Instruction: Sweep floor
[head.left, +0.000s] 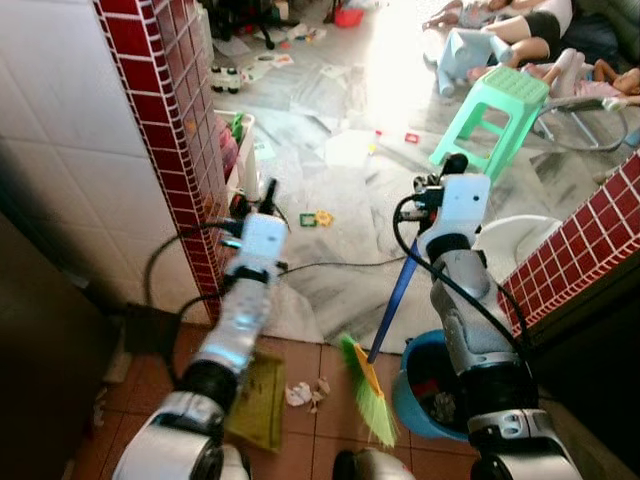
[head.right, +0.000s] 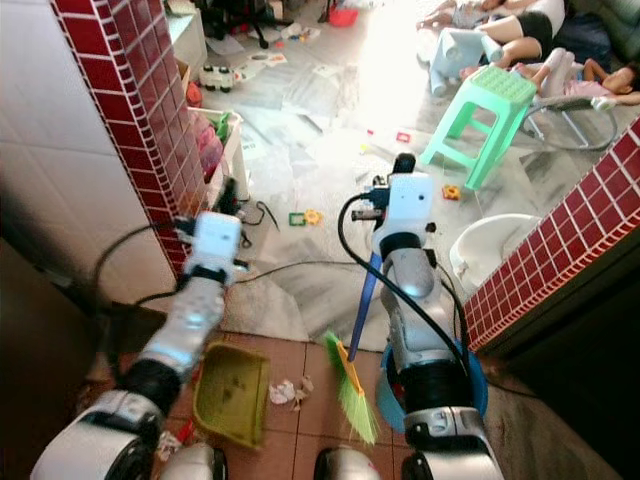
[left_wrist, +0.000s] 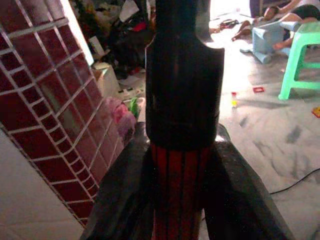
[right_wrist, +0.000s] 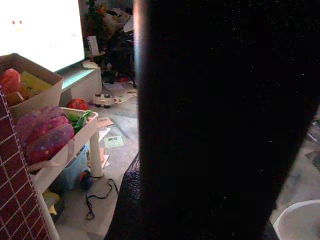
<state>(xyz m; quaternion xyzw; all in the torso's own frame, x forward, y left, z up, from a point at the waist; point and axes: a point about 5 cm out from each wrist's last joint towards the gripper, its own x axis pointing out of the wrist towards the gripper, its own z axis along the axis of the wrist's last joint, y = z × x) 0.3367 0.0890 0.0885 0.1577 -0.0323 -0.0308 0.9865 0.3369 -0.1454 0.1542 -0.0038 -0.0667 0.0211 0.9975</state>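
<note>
Lighting: strong daylight from the far side of the room, blown out to white glare on the marble floor (head.left: 390, 60); the near terracotta tiles (head.left: 310, 350) are dimmer and both near corners fall into deep shadow. Sharpness: head views fairly crisp at centre, softening and bending toward the edges, with slight blur on the left arm (head.right: 185, 320). Wrist views: dark, close foreground shapes unfocused and underexposed against a bright, hazy background.

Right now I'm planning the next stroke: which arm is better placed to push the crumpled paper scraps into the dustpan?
Right. Its gripper holds the blue-handled green broom, bristles beside the paper scraps. The left gripper holds the olive-green plastic dustpan, resting just left of them.
</note>
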